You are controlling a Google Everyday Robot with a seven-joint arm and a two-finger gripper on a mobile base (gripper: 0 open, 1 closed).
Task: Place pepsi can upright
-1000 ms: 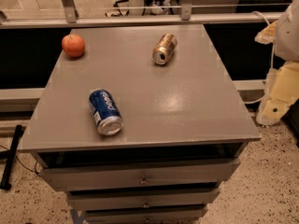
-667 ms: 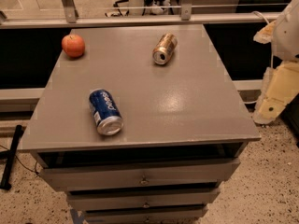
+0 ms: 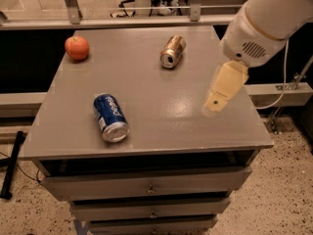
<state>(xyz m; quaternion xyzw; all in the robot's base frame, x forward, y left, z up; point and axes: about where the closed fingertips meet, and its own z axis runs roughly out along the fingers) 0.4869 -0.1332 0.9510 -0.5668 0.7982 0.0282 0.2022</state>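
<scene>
The pepsi can (image 3: pixel 110 116) is dark blue with white lettering. It lies on its side on the front left of the grey tabletop (image 3: pixel 161 111), with its silver end toward the front edge. My gripper (image 3: pixel 218 98) hangs from the white arm (image 3: pixel 264 21) above the right part of the tabletop. It is well to the right of the pepsi can, not touching it, and holds nothing that I can see.
A gold-bronze can (image 3: pixel 172 51) lies on its side at the back centre. An orange round fruit (image 3: pixel 77 47) sits at the back left corner. Drawers (image 3: pixel 146 187) are under the tabletop. A metal rail (image 3: pixel 122 9) runs behind the table.
The arm has swung left from beside the table's right edge to above the right part of the tabletop. The cans and the fruit have not moved.
</scene>
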